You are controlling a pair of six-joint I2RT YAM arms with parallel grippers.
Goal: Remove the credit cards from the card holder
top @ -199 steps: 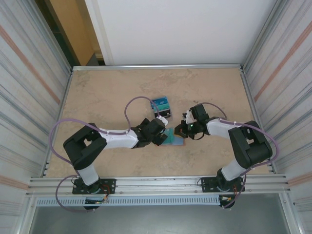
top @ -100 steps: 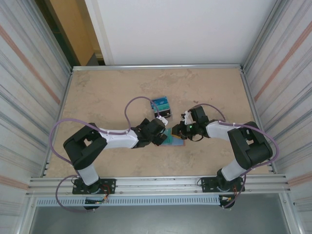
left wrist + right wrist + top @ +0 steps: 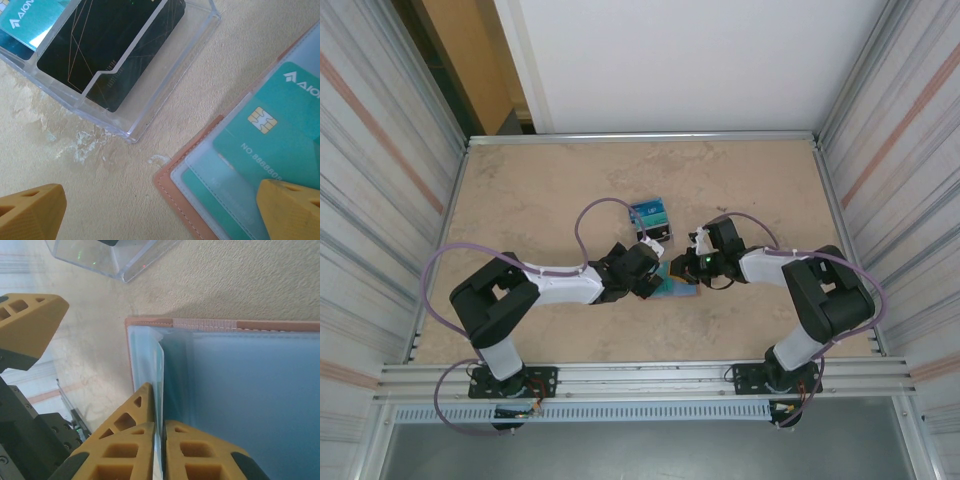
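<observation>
Right wrist: right gripper [image 3: 160,415], jaws nearly together on a thin teal edge [image 3: 162,375] rising from the card holder [image 3: 200,324] on the table; card or sleeve, cannot tell. Left gripper [image 3: 160,210] spread wide over its corner. Credit cards [image 3: 280,130] sleeved, likely light, stiff, slick: pinch an exposed edge.

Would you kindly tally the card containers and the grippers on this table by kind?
Tan-brown leather card holder: 1
Clear plastic card stand: 1
Yellow-fingered grippers, left gripper and right gripper: 2
Total: 4

A robot test cell: corrugated metal walls [image 3: 380,150] enclose a beige table [image 3: 540,190].
</observation>
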